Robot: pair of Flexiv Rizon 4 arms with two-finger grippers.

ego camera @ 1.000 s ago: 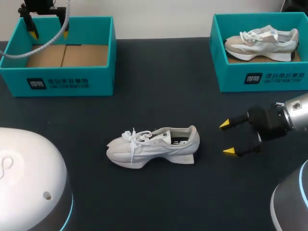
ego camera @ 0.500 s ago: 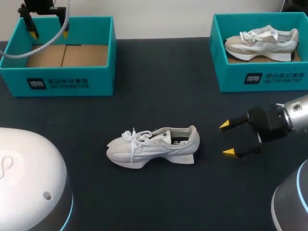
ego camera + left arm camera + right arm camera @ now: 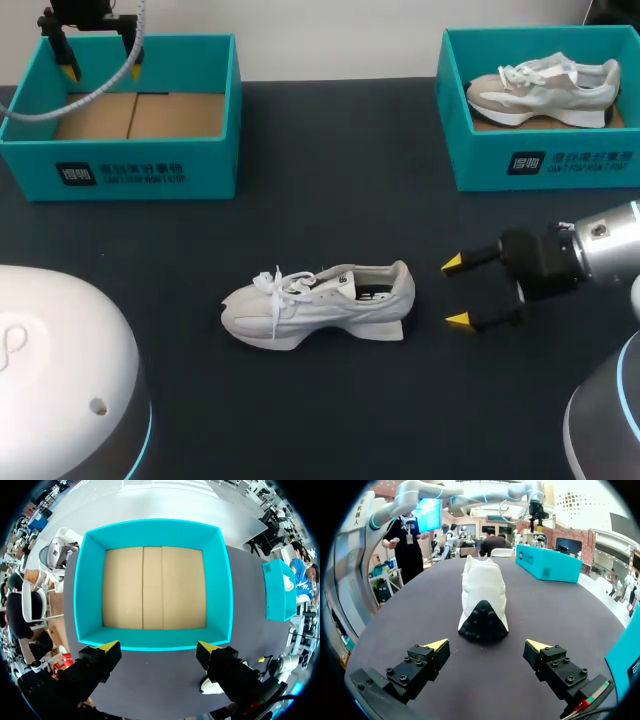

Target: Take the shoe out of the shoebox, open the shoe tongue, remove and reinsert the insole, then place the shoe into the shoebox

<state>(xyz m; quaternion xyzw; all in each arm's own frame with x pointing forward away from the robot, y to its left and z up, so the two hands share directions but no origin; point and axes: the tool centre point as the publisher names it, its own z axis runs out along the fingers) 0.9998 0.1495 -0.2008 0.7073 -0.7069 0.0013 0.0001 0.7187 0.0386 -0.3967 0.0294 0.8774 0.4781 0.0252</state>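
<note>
The dark bench (image 3: 330, 150) carries everything, and wide bare surface lies all round the shoe, with an open stretch between it and both boxes.

Two teal shoeboxes come next. The empty shoebox (image 3: 130, 175) sits directly below the left claw (image 3: 101, 71), its brown cardboard floor showing in the left wrist view (image 3: 155, 587). The second shoebox (image 3: 540, 165) stands well off to one side of the right claw (image 3: 455, 292) and holds a grey-and-white shoe (image 3: 545, 88) lying lengthwise, its toe toward our left. Each box has a dark logo square and dark print on the front wall; we do not read it.

The white shoe (image 3: 318, 303) stands upright on its sole, outside either box, just ahead of the right claw. Its long axis runs in line with that claw's reach, with the heel toward the claw and the toe pointing away toward our left. In the right wrist view the black patch at the heel of the shoe (image 3: 482, 597) faces the gap between the fingers, without touching them.

Our right claw (image 3: 486, 644) is spread wide and grips nothing. Our left claw (image 3: 157, 646) is likewise spread and bare.
</note>
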